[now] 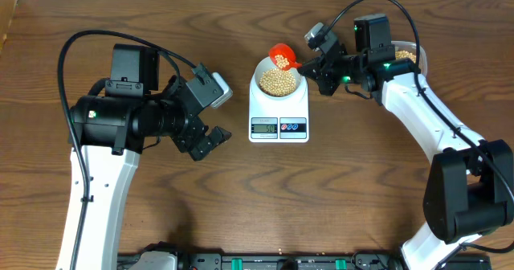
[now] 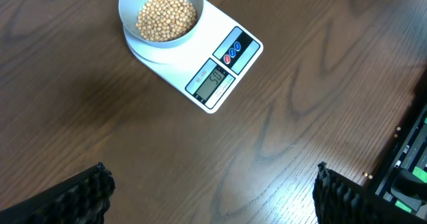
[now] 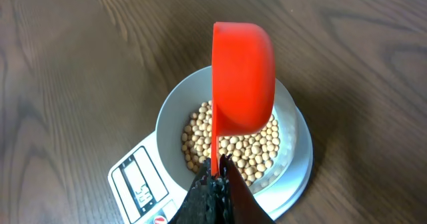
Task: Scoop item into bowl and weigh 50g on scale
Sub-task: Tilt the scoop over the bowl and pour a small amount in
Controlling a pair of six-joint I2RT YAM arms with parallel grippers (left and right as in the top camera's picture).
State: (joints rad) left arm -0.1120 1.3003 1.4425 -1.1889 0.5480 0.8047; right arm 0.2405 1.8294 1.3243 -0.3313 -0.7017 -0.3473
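Note:
The white scale (image 1: pixel 279 126) stands mid-table with the pale bowl (image 1: pixel 259 77) on it, holding a heap of tan beans (image 1: pixel 279 80). My right gripper (image 1: pixel 309 67) is shut on the handle of a red scoop (image 1: pixel 283 56), which is tilted over the bowl's far rim with beans in its cup. From the right wrist, the scoop (image 3: pixel 243 74) stands on edge above the beans (image 3: pixel 233 151), its handle pinched in the gripper (image 3: pixel 217 177). My left gripper (image 1: pixel 210 139) hovers open and empty left of the scale. The left wrist view has the bowl (image 2: pixel 127 17) and scale (image 2: pixel 220 77) far ahead of the gripper (image 2: pixel 210 197).
A clear tub (image 1: pixel 405 57) with more beans sits at the back right, mostly hidden behind my right arm. Dark equipment lines the table's front edge (image 1: pixel 265 262).

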